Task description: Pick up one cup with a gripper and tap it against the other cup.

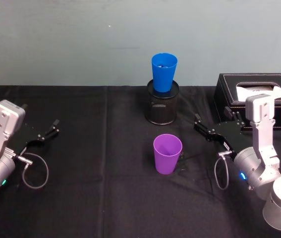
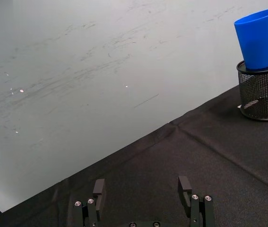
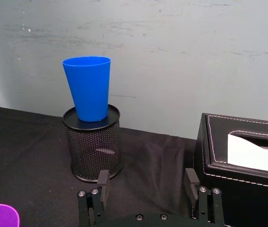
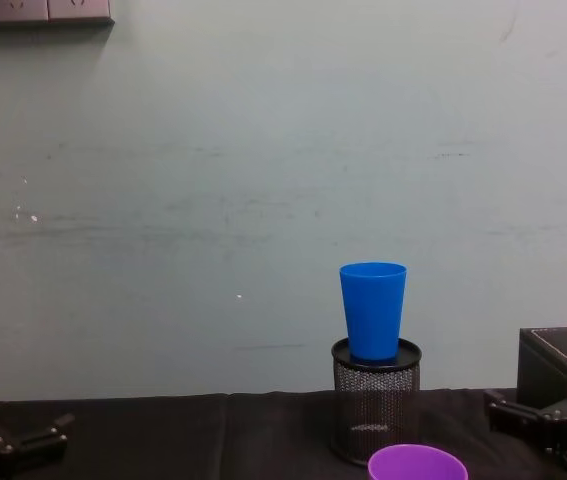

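Two cups are what I care about, and neither has been touched yet. I take the black mesh cylinder (image 1: 162, 103) at the back middle of the bench (image 1: 90, 198) as my landmark. The blue cup (image 1: 164, 73) sits upright on the top of that cylinder, its narrow base resting on the flat black surface, which raises it well above the cloth; I judge that is why it can serve as a steady, fixed target. The purple cup (image 1: 167, 153) stands upright on the black cloth just in front of the cylinder, apart from it, mouth up and free on all sides, so a sideways grasp looks open to me.

My right end effector (image 1: 205, 128) hovers to the right of the cylinder and a little nearer me, beside the black tissue box (image 1: 257, 90). Its jaws stand apart and hold nothing, as the right wrist view shows, with the purple rim at the corner of that view. My left end effector (image 1: 51, 130) rests far to the left of the cylinder, also spread open and empty.

Since the right arm is closer to the purple cup, I would use it: swing toward the cup, close on its wall below the rim, lift, then carry it up to the blue cup's side. My worry is knocking the blue cup off its perch.
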### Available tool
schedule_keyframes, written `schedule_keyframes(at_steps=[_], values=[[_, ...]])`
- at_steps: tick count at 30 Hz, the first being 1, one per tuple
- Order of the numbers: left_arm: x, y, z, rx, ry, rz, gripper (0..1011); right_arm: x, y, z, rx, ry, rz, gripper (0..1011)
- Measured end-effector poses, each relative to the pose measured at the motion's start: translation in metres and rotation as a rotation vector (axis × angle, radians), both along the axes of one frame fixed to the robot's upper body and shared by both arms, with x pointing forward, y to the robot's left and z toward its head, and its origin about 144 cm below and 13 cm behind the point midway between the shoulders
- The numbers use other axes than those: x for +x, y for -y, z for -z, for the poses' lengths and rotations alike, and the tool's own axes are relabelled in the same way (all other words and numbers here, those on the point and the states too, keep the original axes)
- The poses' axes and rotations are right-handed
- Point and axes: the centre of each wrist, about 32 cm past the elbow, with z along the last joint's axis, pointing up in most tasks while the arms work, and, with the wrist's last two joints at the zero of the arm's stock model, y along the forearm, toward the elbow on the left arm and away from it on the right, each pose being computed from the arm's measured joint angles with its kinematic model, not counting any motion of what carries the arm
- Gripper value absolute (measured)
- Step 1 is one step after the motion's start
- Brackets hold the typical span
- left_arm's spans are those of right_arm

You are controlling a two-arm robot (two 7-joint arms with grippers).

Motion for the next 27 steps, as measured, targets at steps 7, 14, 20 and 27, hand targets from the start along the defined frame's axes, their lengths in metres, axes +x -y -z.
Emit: schedule_keyframes(at_steps=[7,14,20,27], values=[[0.0000,0.0000,0.0000,0.000,0.000,0.000,1000,0.0000,0.0000,0.0000,0.000,0.000,0.000,1000],[0.0000,0.0000,0.0000,0.000,0.000,0.000,1000,0.0000,0.0000,0.0000,0.000,0.000,0.000,1000],[0.0000,0.0000,0.0000,0.000,0.000,0.000,1000,0.0000,0.0000,0.0000,0.000,0.000,0.000,1000],[0.0000,0.0000,0.0000,0.000,0.000,0.000,1000,0.0000,0.0000,0.0000,0.000,0.000,0.000,1000]])
